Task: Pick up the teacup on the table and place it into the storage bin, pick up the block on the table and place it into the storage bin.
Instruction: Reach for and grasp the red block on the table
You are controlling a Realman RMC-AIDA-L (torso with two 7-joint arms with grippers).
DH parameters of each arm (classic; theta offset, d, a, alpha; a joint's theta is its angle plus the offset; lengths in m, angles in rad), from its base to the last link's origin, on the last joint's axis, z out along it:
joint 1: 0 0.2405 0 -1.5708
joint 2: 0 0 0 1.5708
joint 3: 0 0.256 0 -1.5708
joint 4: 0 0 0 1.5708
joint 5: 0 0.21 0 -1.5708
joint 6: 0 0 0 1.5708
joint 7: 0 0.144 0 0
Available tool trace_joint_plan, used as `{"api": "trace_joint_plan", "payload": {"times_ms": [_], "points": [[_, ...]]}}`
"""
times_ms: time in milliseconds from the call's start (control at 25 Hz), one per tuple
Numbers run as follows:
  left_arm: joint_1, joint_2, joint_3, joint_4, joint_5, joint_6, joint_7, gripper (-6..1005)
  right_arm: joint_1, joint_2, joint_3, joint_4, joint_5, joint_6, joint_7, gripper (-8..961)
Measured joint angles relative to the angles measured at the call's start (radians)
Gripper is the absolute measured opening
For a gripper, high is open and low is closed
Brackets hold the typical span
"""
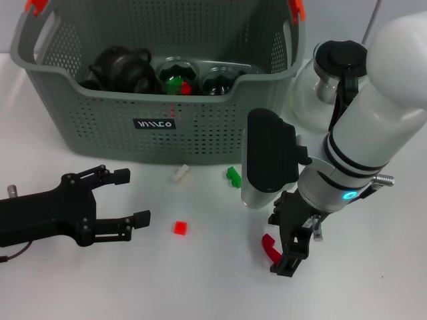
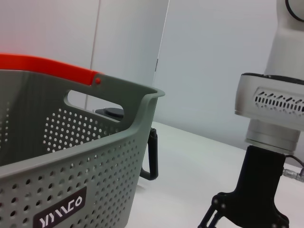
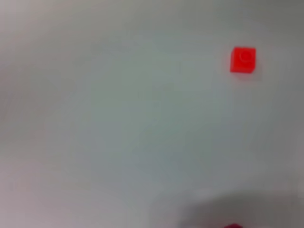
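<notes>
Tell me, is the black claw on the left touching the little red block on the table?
Apart. In the head view, bare white table shows between the left gripper and the red block, which lies off to the side of its open fingers.

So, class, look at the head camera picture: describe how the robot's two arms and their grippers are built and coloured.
The left gripper is matte black with linked, skeletal fingers, on a black wrist trailing a thin cable. The right arm is glossy white and cylindrical, with black ring bands, a small glowing cyan light and a black-faced box mounted beside it. The right gripper is black too.
</notes>
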Motion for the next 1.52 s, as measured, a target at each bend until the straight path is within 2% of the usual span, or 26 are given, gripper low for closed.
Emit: {"api": "trace_joint_plan", "payload": {"times_ms": [720,1000,1520], "points": [[-0.008,-0.005,0.004,0.008,0.000,-0.010,-0.002,936,-0.008,-0.007,0.045,-0.019,-0.056,-0.005,0.041,890],[-0.016,0.000,0.000,0.023,0.000,-0.011,-0.002,936,-0.008,-0.003,0.036,-0.026,-0.003,-0.028,0.011,881],[-0.016,0.000,0.000,0.023,0.000,-0.011,-0.003,936,-0.007,0.001,0.010,-0.027,-0.005,-0.011,0.021,873]]}}
